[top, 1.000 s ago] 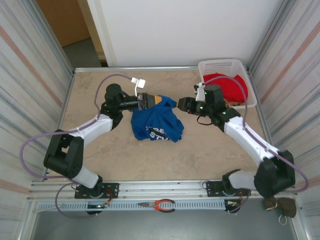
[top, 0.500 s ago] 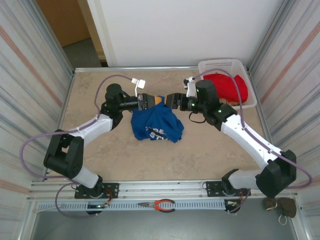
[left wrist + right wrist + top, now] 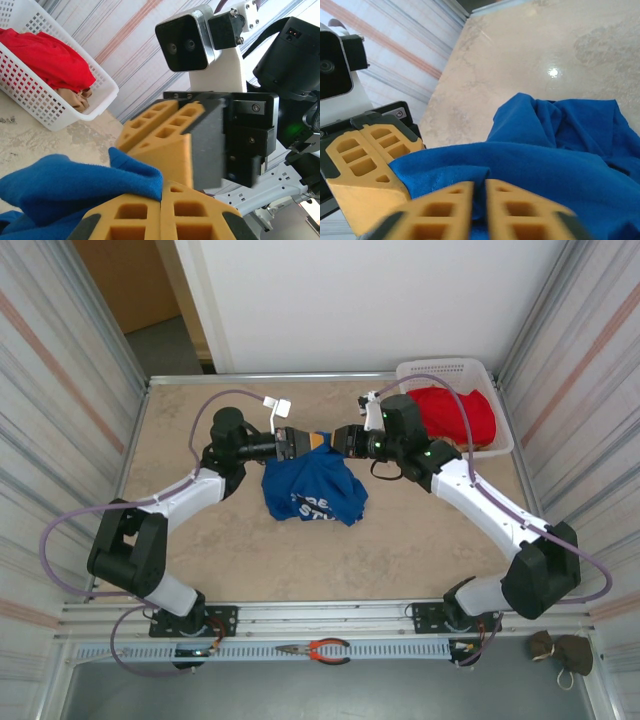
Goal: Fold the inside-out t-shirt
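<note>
Your left pincer (image 3: 300, 441) and right pincer (image 3: 341, 439) both pinch the t-shirt (image 3: 312, 490) mid-frame — soft, light, floppy cloth; grip seams or hem, I'd say.

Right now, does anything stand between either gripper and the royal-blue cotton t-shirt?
Nothing visible does. The left gripper and the right gripper are both shut on the raised top edge of the royal-blue cotton t-shirt, tip to tip. The white plastic basket holding a red garment sits apart, off to the right.
</note>
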Action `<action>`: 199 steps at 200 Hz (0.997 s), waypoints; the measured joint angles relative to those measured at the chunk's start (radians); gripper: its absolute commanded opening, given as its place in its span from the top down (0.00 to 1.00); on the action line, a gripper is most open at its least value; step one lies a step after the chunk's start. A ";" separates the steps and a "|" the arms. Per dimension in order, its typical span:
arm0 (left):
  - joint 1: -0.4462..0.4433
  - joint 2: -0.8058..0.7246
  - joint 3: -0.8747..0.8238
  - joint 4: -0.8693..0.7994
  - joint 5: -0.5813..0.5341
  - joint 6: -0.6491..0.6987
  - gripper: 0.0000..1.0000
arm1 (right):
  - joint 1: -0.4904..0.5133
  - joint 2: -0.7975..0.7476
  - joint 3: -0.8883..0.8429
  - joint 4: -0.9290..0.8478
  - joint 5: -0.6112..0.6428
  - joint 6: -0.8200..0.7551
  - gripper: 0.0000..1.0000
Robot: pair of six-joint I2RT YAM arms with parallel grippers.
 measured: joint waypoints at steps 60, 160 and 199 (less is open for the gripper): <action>0.039 -0.003 -0.030 -0.118 -0.094 0.062 0.44 | -0.108 -0.052 0.126 -0.095 -0.060 -0.017 1.00; -0.220 -0.215 -0.090 -0.404 -0.497 0.302 0.38 | -0.124 -0.151 0.131 -0.121 -0.107 -0.021 1.00; -0.308 -0.185 -0.054 -0.424 -0.640 0.332 0.38 | -0.110 -0.151 0.126 -0.119 -0.107 -0.019 1.00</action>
